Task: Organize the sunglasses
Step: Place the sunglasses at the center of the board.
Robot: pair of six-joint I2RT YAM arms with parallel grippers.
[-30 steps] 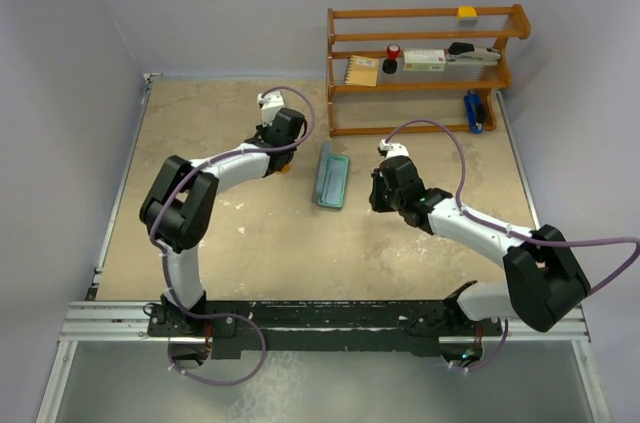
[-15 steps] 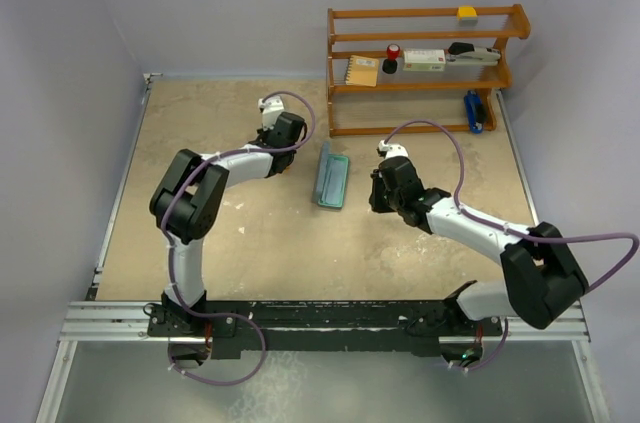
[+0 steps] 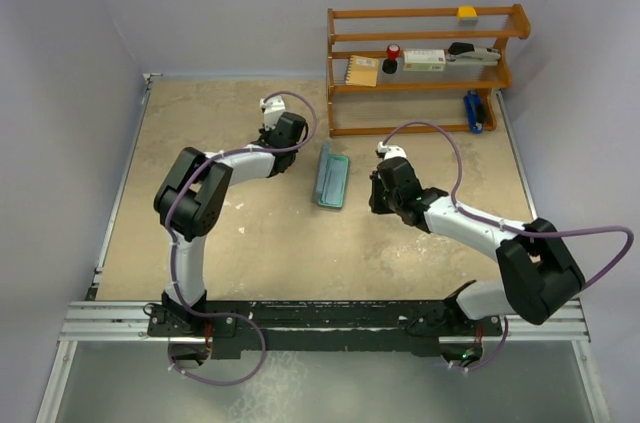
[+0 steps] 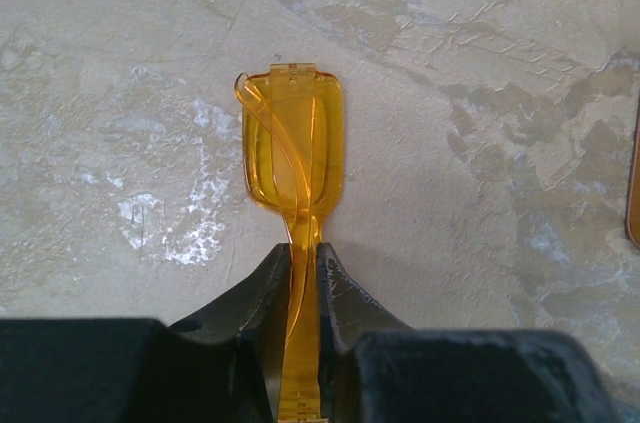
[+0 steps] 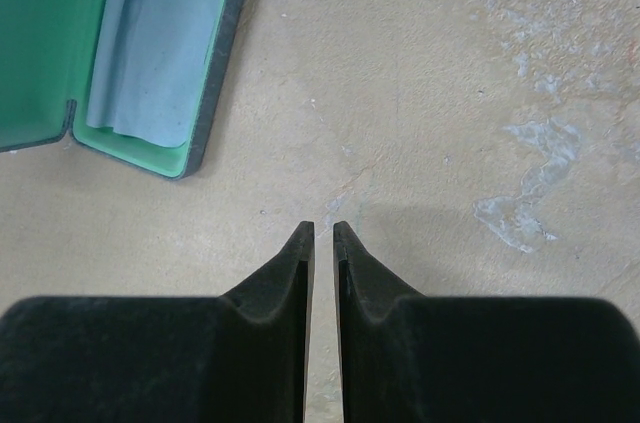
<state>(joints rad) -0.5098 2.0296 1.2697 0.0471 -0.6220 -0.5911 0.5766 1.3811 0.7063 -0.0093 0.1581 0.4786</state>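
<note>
The sunglasses (image 4: 292, 143), folded, with translucent orange frame and lenses, lie against the sandy tabletop in the left wrist view. My left gripper (image 4: 303, 248) is shut on their near end, one finger pressed on each side. In the top view the left gripper (image 3: 283, 148) sits just left of the open case (image 3: 331, 178) and hides the sunglasses. The case (image 5: 215, 73) is blue-grey with a teal inside and holds a light blue cloth (image 5: 150, 53). My right gripper (image 5: 323, 228) hovers over bare table right of the case (image 3: 376, 203), jaws together but for a thin slit, holding nothing.
A wooden shelf rack (image 3: 425, 68) stands at the back right with small items on its shelves. Purple-grey walls close in the table (image 3: 250, 233) on three sides. Both arms reach inward toward the case from either side.
The left arm's elbow has swung inward and its gripper has lowered slightly, still on the sunglasses. The right arm has barely moved.
</note>
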